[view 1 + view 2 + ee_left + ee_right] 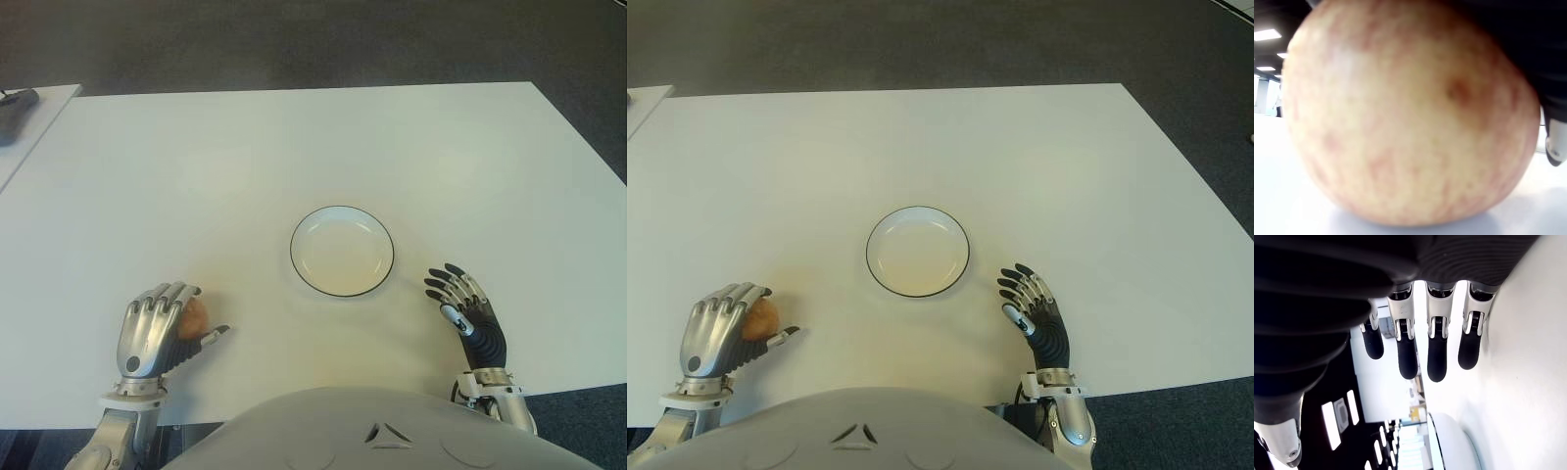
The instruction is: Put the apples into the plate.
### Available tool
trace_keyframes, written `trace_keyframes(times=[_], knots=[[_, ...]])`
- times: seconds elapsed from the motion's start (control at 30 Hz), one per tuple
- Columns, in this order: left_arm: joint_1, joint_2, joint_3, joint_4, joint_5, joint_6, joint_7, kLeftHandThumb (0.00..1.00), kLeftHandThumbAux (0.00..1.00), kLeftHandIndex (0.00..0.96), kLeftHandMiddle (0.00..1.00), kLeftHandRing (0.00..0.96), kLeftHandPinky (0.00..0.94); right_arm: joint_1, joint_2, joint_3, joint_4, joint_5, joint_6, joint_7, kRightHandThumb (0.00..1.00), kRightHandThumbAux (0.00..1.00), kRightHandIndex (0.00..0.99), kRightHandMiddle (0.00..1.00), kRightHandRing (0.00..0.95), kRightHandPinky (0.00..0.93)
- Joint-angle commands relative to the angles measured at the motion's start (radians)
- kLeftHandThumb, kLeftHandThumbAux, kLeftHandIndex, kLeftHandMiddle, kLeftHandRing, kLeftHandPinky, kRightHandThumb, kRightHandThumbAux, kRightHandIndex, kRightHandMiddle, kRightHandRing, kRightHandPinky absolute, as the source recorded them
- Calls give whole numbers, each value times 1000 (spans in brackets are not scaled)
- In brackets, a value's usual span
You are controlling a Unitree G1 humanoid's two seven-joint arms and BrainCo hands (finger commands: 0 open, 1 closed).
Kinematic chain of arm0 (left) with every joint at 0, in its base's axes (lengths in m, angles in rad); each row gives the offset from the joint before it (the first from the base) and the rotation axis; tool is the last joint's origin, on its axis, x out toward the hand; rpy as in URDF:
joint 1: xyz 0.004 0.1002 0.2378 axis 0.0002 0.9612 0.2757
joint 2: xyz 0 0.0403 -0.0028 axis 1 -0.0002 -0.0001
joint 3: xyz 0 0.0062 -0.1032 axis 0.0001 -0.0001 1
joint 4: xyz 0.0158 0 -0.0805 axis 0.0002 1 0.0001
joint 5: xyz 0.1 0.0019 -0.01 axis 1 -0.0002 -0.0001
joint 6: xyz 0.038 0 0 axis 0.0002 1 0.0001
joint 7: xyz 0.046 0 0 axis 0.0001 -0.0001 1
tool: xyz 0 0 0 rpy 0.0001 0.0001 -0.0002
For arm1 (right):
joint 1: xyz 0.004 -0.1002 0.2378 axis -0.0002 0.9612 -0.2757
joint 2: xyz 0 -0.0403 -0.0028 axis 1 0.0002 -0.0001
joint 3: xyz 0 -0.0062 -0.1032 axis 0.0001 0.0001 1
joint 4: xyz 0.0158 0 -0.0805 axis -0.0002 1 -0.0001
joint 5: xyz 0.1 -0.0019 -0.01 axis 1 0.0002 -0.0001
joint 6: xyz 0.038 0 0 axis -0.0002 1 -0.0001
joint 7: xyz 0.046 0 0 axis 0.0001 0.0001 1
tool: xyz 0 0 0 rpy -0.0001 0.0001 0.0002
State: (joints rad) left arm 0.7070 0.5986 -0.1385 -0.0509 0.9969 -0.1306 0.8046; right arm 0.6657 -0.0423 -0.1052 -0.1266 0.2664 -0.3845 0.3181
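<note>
The left hand (pixel 155 336) curls over the apple (pixel 196 315) at the plate's (pixel 342 251) eight o'clock, seemingly to lift it. The apple sits under the curled fingers (pixel 162 299), on the table (pixel 294 147). The right hand (pixel 465 308), fingers spread and empty, shows at the plate's four o'clock.

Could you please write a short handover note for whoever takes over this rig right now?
Left hand: fingers curled around the apple at the near left of the white table. The left wrist view shows the fruit close up with its underside at the tabletop; whether it is lifted cannot be told.
Right hand: open, holds nothing, showing just right of the plate.
Plate: at the table's centre, with nothing in it.
Done: the apple is grasped.
Left: carry it rightward to the plate and release it there. No other apple shows in these views.
</note>
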Motion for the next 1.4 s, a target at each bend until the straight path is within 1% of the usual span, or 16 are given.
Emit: trace_keyframes(times=[0.03,0.17,0.23,0.4,0.57,0.7,0.8,0.83,0.93,1.07,1.23,1.33,1.4], knots=[[16,-5,-80,75,39,22,-114,856,664,405,538,853,843,0,-1,-5,15,11,29,-7,460,619,175,284,282,292],[7,5,-57,41,29,22,-96,856,664,406,539,859,847,-5,0,-6,24,12,15,-2,458,624,175,287,283,283],[-1,11,-41,12,13,19,-104,856,664,406,538,861,847,-7,0,-5,26,11,17,-3,455,627,175,289,284,283],[-21,16,26,-179,-38,33,-211,856,664,407,538,860,842,-9,-1,-4,26,14,28,-4,457,628,175,289,283,288],[-28,0,73,-308,-33,61,-303,856,664,406,537,861,845,-15,2,-1,33,12,23,-4,459,627,178,291,285,284],[-52,-16,105,-402,-24,81,-384,855,664,405,535,859,843,-18,4,-1,37,8,20,-8,456,628,180,293,286,283],[-89,-28,111,-458,-13,94,-455,855,664,405,535,858,843,-18,5,0,37,8,23,-9,455,629,180,293,285,283],[-99,-30,114,-465,-12,96,-470,855,664,404,535,858,843,-19,7,2,38,6,22,-10,455,629,180,292,284,281],[-172,-34,106,-489,3,97,-538,855,664,403,535,857,840,-21,11,6,44,1,14,-11,453,630,178,289,282,278],[-249,-37,96,-486,20,82,-591,854,664,403,535,855,837,-20,13,10,47,-2,8,-14,452,632,179,289,283,288],[-314,-50,72,-464,25,59,-616,854,664,403,535,855,836,-19,16,13,47,-5,7,-20,452,635,181,290,285,290],[-354,-67,39,-446,44,47,-618,855,664,404,536,855,837,-17,18,15,47,-6,6,-22,451,634,181,292,287,290],[-401,-82,8,-418,61,39,-622,855,663,405,537,857,837,-14,18,15,44,-6,10,-24,452,631,179,291,287,284]])
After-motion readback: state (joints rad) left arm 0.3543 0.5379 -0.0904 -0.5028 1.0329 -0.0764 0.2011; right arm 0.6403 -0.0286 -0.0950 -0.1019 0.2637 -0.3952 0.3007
